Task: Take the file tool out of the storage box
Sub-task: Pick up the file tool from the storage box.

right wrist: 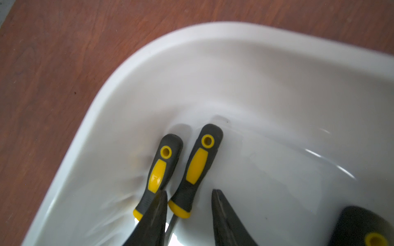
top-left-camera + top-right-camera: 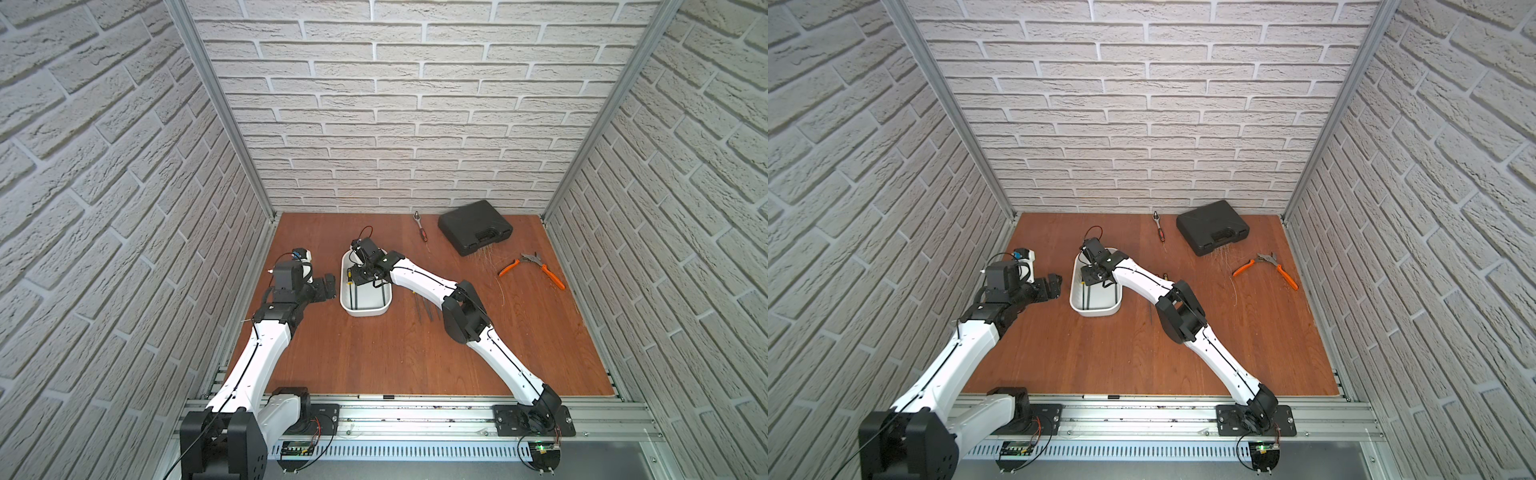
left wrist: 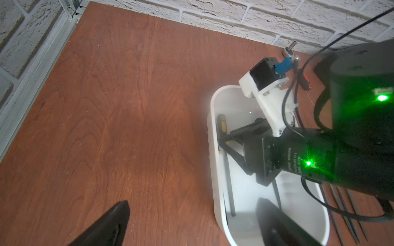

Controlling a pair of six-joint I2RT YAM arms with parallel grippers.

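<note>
The only legible writing sat on the right arm's motor housing (image 3: 298,157) in the left wrist view: white print that looked like "DAMIAO", with the smaller lines beside it too fine to read.

The white storage box (image 2: 365,311) stood on the wooden table (image 2: 374,357), and the right gripper (image 1: 188,191) reached down inside it. In the right wrist view its jaws stood apart on either side of the lower handle of a file (image 1: 196,168) with a black-and-yellow grip. One finger was close against the handle, with a clear gap on the other side, so nothing was clamped. A second file (image 1: 158,170) lay just beside it, nearer the box wall. Both shafts were cut off by the frame edge or hidden behind the fingers. A third handle (image 1: 366,230) showed only in part at the corner.

The left gripper (image 2: 328,284) hung beside the box, jaws spread wide and holding nothing.

Several thin dark shafts (image 3: 341,213) lay on the table just beside the box — their far ends were hidden under the right arm. Well apart, near the back wall, were a black moulded case (image 2: 473,226) and orange-handled pliers (image 2: 536,266).
</note>
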